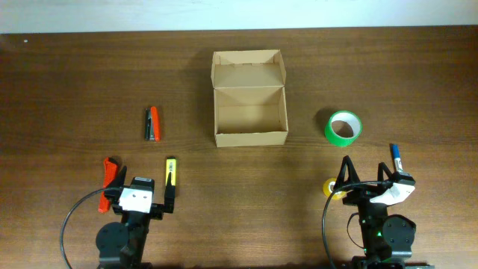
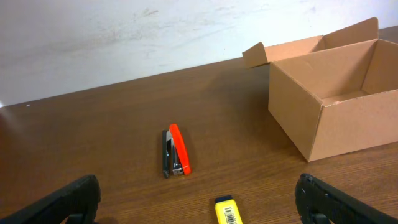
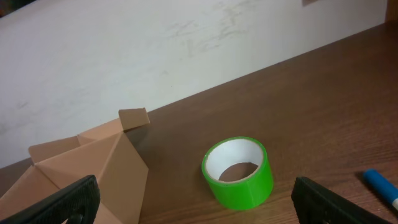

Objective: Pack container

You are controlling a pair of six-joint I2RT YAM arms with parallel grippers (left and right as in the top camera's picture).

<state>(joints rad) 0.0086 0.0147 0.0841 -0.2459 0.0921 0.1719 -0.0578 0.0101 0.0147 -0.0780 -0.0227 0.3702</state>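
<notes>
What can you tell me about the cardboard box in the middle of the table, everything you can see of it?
The cardboard box is small, rectangular, plain tan and unmarked. It sits upright on the wooden table, near the middle, open and empty. Its hinged lid is folded back on the far side, with small side tabs. Nothing but the table touches it.

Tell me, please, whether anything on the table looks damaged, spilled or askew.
Nothing stands out: the cardboard box stands upright, lid open, undamaged; the green tape roll and stapler lie intact, apart from it.
</notes>
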